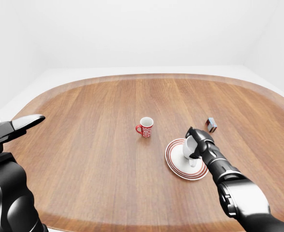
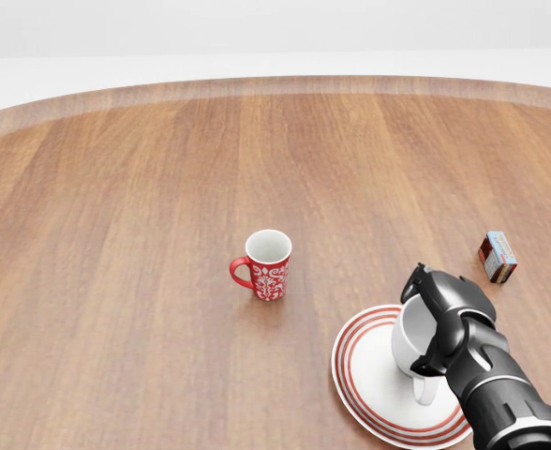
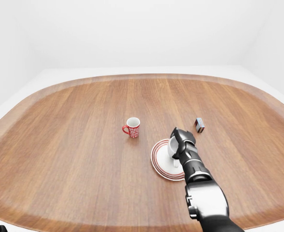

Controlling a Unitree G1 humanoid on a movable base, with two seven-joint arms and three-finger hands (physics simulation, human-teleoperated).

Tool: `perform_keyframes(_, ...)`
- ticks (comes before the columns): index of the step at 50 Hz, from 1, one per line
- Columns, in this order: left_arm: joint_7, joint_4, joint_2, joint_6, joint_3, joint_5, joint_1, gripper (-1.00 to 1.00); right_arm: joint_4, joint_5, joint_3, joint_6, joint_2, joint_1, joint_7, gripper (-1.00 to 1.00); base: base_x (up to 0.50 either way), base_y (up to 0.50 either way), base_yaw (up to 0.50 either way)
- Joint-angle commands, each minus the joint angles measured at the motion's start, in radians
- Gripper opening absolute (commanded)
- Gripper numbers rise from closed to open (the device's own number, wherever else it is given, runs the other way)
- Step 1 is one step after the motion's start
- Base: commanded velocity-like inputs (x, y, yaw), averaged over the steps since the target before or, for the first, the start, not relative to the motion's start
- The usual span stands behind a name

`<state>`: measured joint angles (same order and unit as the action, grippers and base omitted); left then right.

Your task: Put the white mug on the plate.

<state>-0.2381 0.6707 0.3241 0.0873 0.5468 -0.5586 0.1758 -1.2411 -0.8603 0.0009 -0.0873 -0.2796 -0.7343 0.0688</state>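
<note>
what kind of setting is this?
Likely a bare simulated tabletop test scene: a big rounded wooden table in a plain white room, holding only a red mug, a striped plate and a small box.

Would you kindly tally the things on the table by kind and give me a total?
Mugs: 2, the white mug held in the right hand over the plate, and the red patterned mug.
Plates: 1, the red-ringed plate.
Small boxes: 1, the small box at the head view's right.
Total: 4
</note>
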Motion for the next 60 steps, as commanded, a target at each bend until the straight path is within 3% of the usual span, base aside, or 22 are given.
perform_keyframes(1,-0.010,-0.055,-0.008,0.000,-0.012,0.005,0.007,1.00,-0.082,0.053,0.014,0.000,0.003,-0.022,0.011,-1.00,0.00,0.00,0.00)
perform_keyframes(4,-0.009,-0.056,-0.008,0.000,-0.014,0.006,0.007,1.00,-0.082,0.055,0.012,0.000,0.002,-0.023,0.011,-0.92,0.00,0.00,0.00)
perform_keyframes(6,-0.008,-0.056,-0.009,0.000,-0.014,0.007,0.006,1.00,-0.082,0.055,0.012,0.000,0.002,-0.024,0.010,-0.69,0.00,0.00,0.00)
perform_keyframes(10,-0.007,-0.056,-0.009,0.000,-0.013,0.006,0.006,1.00,-0.084,0.051,0.015,0.000,0.006,-0.026,0.013,0.98,0.00,0.00,0.00)
perform_keyframes(34,-0.009,-0.057,-0.009,0.000,-0.013,0.005,0.006,1.00,-0.075,0.053,0.018,0.000,0.012,-0.036,-0.019,1.00,0.00,0.00,0.00)
perform_keyframes(40,-0.009,-0.062,-0.008,0.000,-0.014,0.009,0.007,1.00,-0.042,0.019,0.053,0.000,0.045,-0.057,-0.175,1.00,0.00,0.00,0.00)
perform_keyframes(47,-0.010,-0.060,-0.006,0.000,-0.009,0.005,0.009,1.00,0.151,-0.133,0.132,0.000,0.111,0.005,-0.366,1.00,0.00,0.00,0.00)
perform_keyframes(52,-0.010,-0.065,-0.006,0.000,-0.014,0.007,0.010,1.00,0.607,-0.347,0.168,0.000,0.124,0.191,-0.654,1.00,0.00,0.00,0.00)
perform_keyframes(55,-0.012,-0.064,-0.005,0.000,-0.012,0.005,0.011,1.00,0.781,-0.475,0.155,0.000,0.136,0.266,-0.766,1.00,0.00,0.00,0.00)
perform_keyframes(60,-0.012,-0.066,-0.004,0.000,-0.015,0.007,0.013,1.00,1.043,-0.670,0.142,0.000,0.165,0.383,-0.767,1.00,0.00,0.00,0.00)
